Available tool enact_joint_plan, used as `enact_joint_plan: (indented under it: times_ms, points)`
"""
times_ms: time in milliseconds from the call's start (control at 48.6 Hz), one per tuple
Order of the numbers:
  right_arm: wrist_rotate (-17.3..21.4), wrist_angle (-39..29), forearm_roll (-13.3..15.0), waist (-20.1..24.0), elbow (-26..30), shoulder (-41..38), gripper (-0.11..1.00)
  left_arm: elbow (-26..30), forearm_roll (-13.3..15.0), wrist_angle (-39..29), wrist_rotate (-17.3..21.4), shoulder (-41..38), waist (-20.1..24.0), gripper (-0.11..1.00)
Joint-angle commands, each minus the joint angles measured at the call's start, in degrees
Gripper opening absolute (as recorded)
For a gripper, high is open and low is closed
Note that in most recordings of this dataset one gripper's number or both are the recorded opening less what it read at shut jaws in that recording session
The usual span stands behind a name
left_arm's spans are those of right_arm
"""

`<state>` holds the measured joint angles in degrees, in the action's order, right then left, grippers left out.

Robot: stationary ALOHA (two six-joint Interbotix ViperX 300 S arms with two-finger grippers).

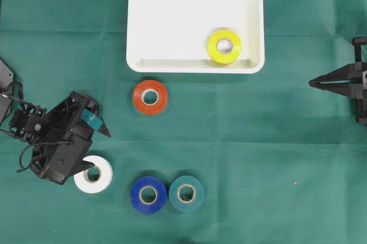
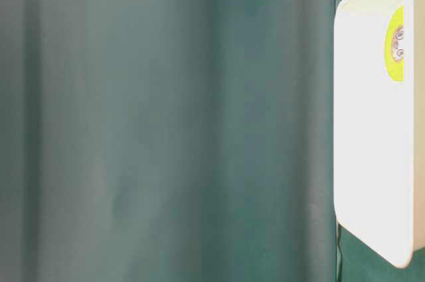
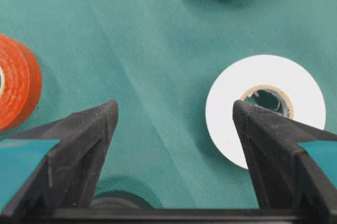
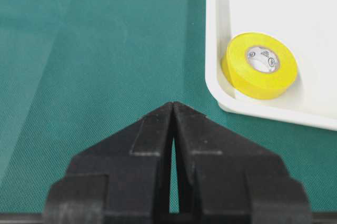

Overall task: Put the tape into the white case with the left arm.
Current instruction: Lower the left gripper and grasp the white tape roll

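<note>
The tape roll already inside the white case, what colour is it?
Yellow tape; clearest in the overhead view.

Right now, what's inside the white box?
One yellow tape roll lies flat in the white case, tucked in the corner at the bottom right of the overhead view. The rest of the floor shows bare. Only the patch under the roll is covered.

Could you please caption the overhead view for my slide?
Open left tool beside the white tape roll; yellow tape roll lies in the white case.
</note>
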<state>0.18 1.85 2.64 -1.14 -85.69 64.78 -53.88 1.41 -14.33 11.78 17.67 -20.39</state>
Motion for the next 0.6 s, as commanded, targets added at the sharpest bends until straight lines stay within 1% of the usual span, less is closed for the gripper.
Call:
enact_joint_plan:
  times_ms: [0, 247, 576]
  points:
    - [0.09, 0.53, 0.09, 0.00, 0.62, -0.44, -0.09, 0.53, 0.18, 0.18, -0.09, -0.26, -0.26, 0.89]
    - [0.09, 0.53, 0.09, 0.00, 0.53, -0.53, -0.09, 1.14, 0.09, 0.35, -0.09, -4.92, -0.62, 0.89]
    - [0.09, 0.53, 0.09, -0.09, 0.62, -0.62, -0.09, 2.37, 0.09, 0.53, -0.18, -9.67, -2.90, 0.89]
